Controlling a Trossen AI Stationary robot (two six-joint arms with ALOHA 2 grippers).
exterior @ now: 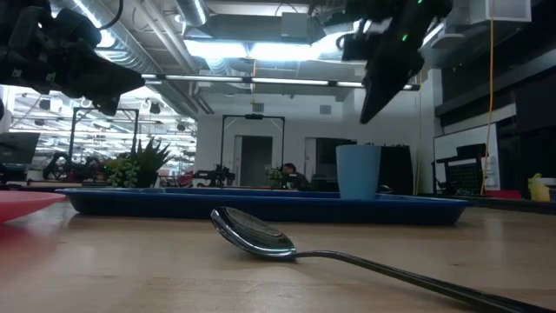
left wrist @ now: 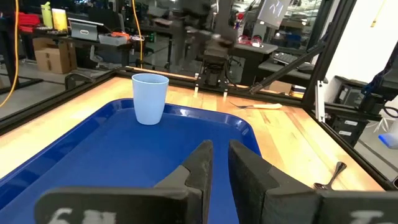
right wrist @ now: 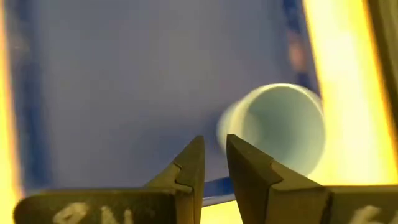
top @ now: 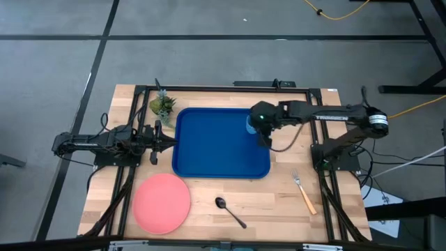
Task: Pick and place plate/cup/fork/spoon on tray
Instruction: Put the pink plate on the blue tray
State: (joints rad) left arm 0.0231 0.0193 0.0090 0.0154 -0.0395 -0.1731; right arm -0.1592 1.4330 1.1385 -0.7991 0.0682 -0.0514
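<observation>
The cup (top: 251,124) stands upright on the tray (top: 209,150), near its right rim, and nothing else is on the tray. The right gripper (top: 263,125), above the cup, holds nothing, fingers nearly together; the left gripper (top: 167,143), by the tray's left rim, likewise. The plate (top: 162,203), spoon (top: 230,211) and fork (top: 304,192) lie on the table in front of the tray

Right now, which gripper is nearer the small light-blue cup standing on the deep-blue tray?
The right. The right gripper hovers just above and beside the small light-blue cup, not holding it. The left gripper waits at the opposite edge of the deep-blue tray.
</observation>
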